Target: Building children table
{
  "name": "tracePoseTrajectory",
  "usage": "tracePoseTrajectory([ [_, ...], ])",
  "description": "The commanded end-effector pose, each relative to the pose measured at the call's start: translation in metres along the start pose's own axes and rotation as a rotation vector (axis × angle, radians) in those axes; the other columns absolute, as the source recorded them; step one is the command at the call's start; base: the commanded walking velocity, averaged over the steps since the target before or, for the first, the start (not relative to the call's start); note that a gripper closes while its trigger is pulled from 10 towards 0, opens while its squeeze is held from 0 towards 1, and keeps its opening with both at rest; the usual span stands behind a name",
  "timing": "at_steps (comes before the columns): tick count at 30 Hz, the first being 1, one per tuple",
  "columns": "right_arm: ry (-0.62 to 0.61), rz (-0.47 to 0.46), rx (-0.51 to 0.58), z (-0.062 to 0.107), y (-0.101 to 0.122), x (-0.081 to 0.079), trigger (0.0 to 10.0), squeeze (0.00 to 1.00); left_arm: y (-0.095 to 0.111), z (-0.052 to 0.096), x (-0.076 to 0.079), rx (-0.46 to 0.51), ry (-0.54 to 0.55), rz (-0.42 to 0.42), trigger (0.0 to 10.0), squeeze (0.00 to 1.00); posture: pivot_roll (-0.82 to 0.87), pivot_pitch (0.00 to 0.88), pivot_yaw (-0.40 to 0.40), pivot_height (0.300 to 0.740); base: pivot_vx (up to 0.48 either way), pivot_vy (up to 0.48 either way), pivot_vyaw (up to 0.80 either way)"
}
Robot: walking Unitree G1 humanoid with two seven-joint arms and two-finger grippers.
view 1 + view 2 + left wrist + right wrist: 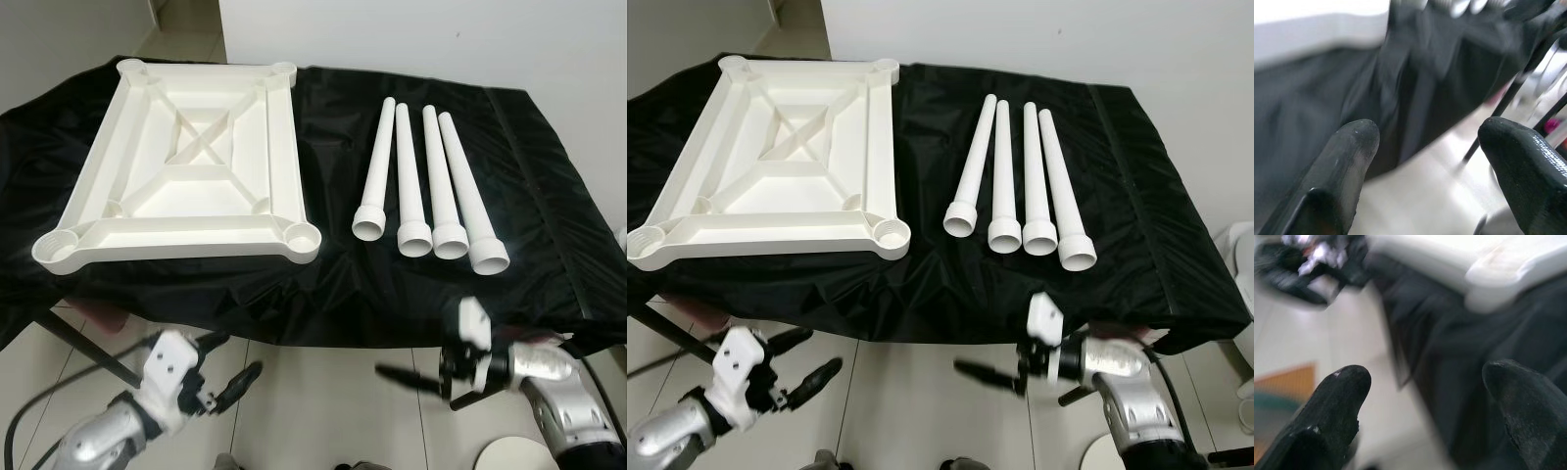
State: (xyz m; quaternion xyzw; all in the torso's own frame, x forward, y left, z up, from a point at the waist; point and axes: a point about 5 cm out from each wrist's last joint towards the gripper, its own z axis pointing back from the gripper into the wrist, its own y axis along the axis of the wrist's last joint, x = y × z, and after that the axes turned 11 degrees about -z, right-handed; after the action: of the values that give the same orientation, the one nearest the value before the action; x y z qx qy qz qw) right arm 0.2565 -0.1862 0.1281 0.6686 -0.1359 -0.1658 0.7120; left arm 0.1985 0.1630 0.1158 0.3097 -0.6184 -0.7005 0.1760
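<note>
White plastic parts are laid out on a black cloth [323,284] covering the work surface: the tabletop [186,166] lies upside down on the robot's left, its four corner sockets facing up, and four legs [431,186] lie side by side to its right, wide ends toward the robot. No leg has been fitted, so assembly is judged to be at its very start.

Both grippers are held low, below the near edge of the cloth, over the pale floor. The left gripper [227,370] is seen with fingers spread and nothing between them; the right gripper [426,382] is likewise parted and empty, though the wrist views are blurred.

The next move probably calls for one arm to be raised and a leg grasped along its shaft, then stood in a socket.
</note>
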Motion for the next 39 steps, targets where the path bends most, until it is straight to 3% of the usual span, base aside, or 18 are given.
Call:
tracePoseTrajectory([
  [1,-0.03,-0.023,0.018,0.003,-0.001,0.001,10.0,0.0,0.0,0.002,0.007,0.016,-0.109,0.034,10.0,0.0,-0.06,0.106,-0.01,0.74,0.0,0.0,0.0],
  [3,-0.141,-0.047,0.12,-0.006,0.01,0.011,10.0,0.0,0.008,-0.005,0.001,0.044,-0.045,0.03,10.0,0.0,-0.05,0.104,-0.014,0.74,0.0,0.0,0.0],
  [4,-0.141,-0.047,0.12,-0.006,0.01,0.011,10.0,0.0,0.008,-0.005,0.001,0.044,-0.045,0.03,10.0,0.0,-0.05,0.104,-0.014,0.74,0.0,0.0,0.0],
  [5,-0.215,-0.087,0.182,-0.012,0.018,0.018,10.0,0.0,0.012,-0.009,-0.006,0.04,0.027,0.022,10.0,0.0,-0.05,0.103,-0.015,0.74,0.0,0.0,0.0],
  [7,-0.215,-0.087,0.182,-0.012,0.018,0.018,10.0,0.0,0.012,-0.009,-0.006,0.04,0.027,0.022,10.0,0.0,-0.05,0.103,-0.015,0.74,0.0,0.0,0.0],
  [8,-0.349,-0.152,0.307,-0.021,0.032,0.029,10.0,0.0,0.016,-0.015,-0.018,0.042,0.149,0.018,10.0,0.0,-0.06,0.102,-0.017,0.74,0.0,0.0,0.0],
  [10,-0.349,-0.152,0.307,-0.021,0.032,0.029,10.0,0.0,0.016,-0.015,-0.018,0.042,0.149,0.018,10.0,0.0,-0.06,0.102,-0.017,0.74,0.0,0.0,0.0],
  [12,-0.442,-0.189,0.371,-0.026,0.039,0.036,10.0,0.0,0.02,-0.019,-0.026,0.032,0.222,0.03,10.0,0.0,-0.06,0.099,-0.019,0.74,0.0,0.0,0.0],
  [15,-0.442,-0.189,0.371,-0.026,0.039,0.036,10.0,0.0,0.02,-0.019,-0.026,0.032,0.222,0.03,10.0,0.0,-0.06,0.099,-0.019,0.74,0.0,0.0,0.0],
  [18,-0.648,-0.208,0.455,-0.033,0.053,0.049,10.0,0.0,0.035,-0.025,-0.044,0.051,0.363,0.064,10.0,0.0,-0.07,0.094,-0.019,0.74,0.0,0.0,0.0],
  [24,-0.74,-0.227,0.463,-0.036,0.057,0.06,10.0,0.0,0.04,-0.037,-0.049,0.066,0.433,0.099,10.0,0.0,-0.07,0.093,-0.017,0.74,0.0,0.0,0.0],
  [27,-0.911,-0.208,0.467,-0.029,0.061,0.077,10.0,0.0,0.042,-0.059,-0.047,0.067,0.447,0.121,10.0,0.0,-0.08,0.091,-0.009,0.74,0.0,0.0,0.0],
  [31,-0.989,-0.187,0.433,-0.027,0.06,0.084,10.0,0.0,0.046,-0.071,-0.047,0.069,0.463,0.126,10.0,0.0,-0.08,0.093,-0.004,0.74,0.0,0.0,0.0],
  [35,-0.992,-0.195,0.428,-0.029,0.059,0.084,10.0,0.0,0.048,-0.073,-0.048,0.068,0.471,0.138,10.0,0.0,-0.09,0.091,-0.004,0.74,0.0,0.0,0.0],
  [37,-1.016,-0.223,0.417,-0.036,0.053,0.087,10.0,0.0,0.049,-0.087,-0.059,0.035,0.584,0.117,10.0,0.0,-0.1,0.086,0.008,0.74,0.0,0.0,0.0],
  [39,-1.02,-0.229,0.413,-0.038,0.052,0.087,10.0,0.0,0.049,-0.09,-0.06,0.022,0.612,0.113,10.0,0.0,-0.1,0.086,0.008,0.74,0.0,0.0,0.0],
])
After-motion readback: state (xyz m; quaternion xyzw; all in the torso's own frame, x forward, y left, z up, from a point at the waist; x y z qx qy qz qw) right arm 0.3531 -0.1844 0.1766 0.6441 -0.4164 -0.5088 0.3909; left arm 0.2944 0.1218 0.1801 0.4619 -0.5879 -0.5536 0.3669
